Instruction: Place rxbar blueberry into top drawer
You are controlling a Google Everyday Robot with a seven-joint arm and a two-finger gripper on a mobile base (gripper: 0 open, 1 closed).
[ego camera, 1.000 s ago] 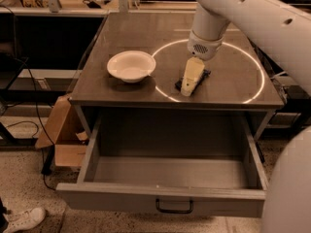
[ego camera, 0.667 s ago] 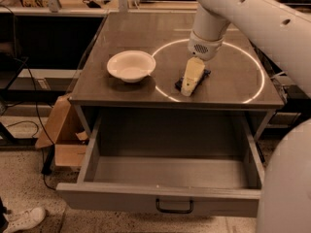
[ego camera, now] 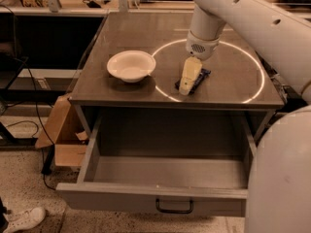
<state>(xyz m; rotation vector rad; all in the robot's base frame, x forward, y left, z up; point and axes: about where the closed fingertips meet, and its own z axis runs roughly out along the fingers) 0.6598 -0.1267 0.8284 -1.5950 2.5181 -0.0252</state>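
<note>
Gripper [ego camera: 188,81] sat centre-right of frame, tip down at the tabletop, directly over the rxbar blueberry [ego camera: 204,74]. Could not tell whether it was apart or clamped. Bar lay flat on the table [ego camera: 126,38], inside a bright light ring [ego camera: 262,77], right of the white bowl [ego camera: 130,65]. Top drawer [ego camera: 112,198] stood pulled out, lower centre.

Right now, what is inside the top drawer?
Nothing visible: the top drawer stands open with a bare floor, though its front panel hides the nearest strip. The rxbar blueberry lies on the tabletop, mostly covered by the gripper.
</note>
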